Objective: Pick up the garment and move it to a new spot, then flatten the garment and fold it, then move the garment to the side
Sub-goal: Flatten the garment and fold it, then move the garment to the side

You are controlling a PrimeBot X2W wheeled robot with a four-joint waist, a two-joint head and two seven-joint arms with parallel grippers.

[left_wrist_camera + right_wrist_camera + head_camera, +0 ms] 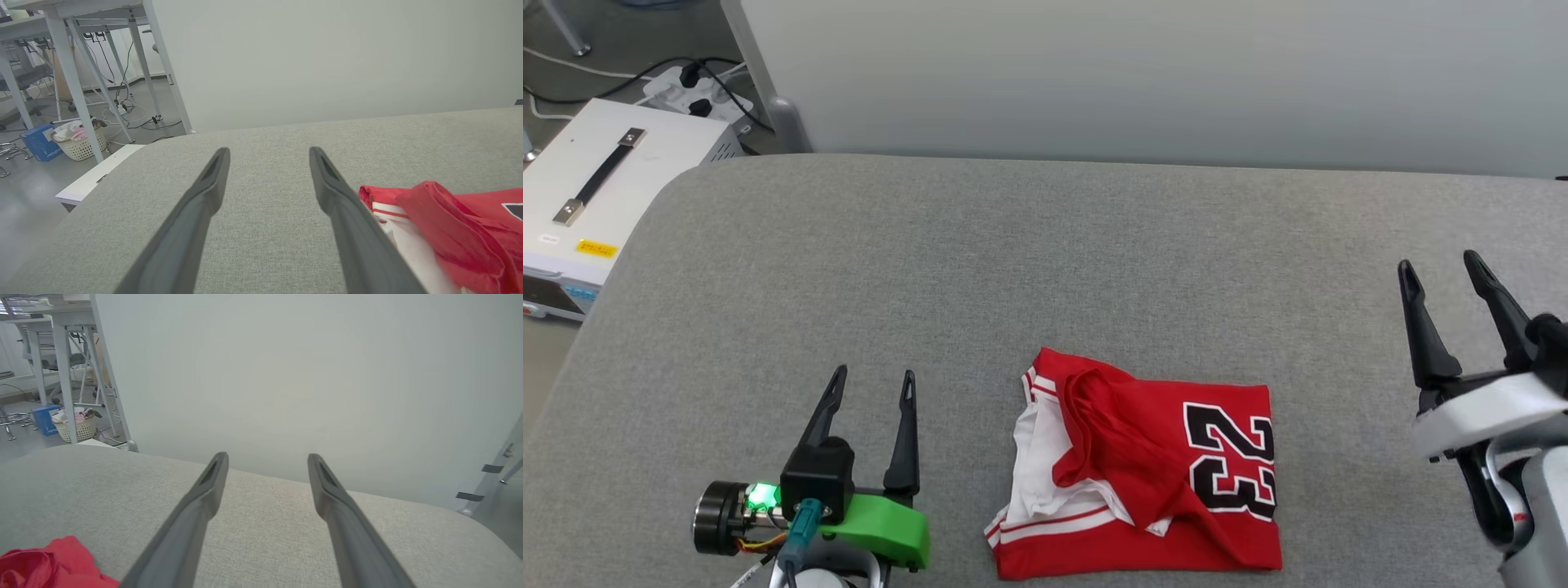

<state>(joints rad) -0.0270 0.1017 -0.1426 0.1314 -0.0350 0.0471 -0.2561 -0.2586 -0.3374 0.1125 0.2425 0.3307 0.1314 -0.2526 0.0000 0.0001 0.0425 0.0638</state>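
Observation:
The garment [1143,465], a red jersey with white sleeves, striped trim and a black "23", lies folded in a rough rectangle near the front of the grey table [1045,269]. My left gripper [872,377] rests open to its left, apart from it, nothing between its fingers. My right gripper [1439,265] stands open well to the right, raised, also empty. In the left wrist view the left gripper [269,152] is open with the garment's edge [445,220] just right of its right finger. In the right wrist view the right gripper [267,457] is open, a red corner of the garment [49,563] at lower left.
A white box with a strap handle [596,180] and a power strip [690,94] sit on the floor past the table's left corner. A pale wall panel [1143,73] stands behind the table. Desk legs and a laundry basket [79,141] are off to the left.

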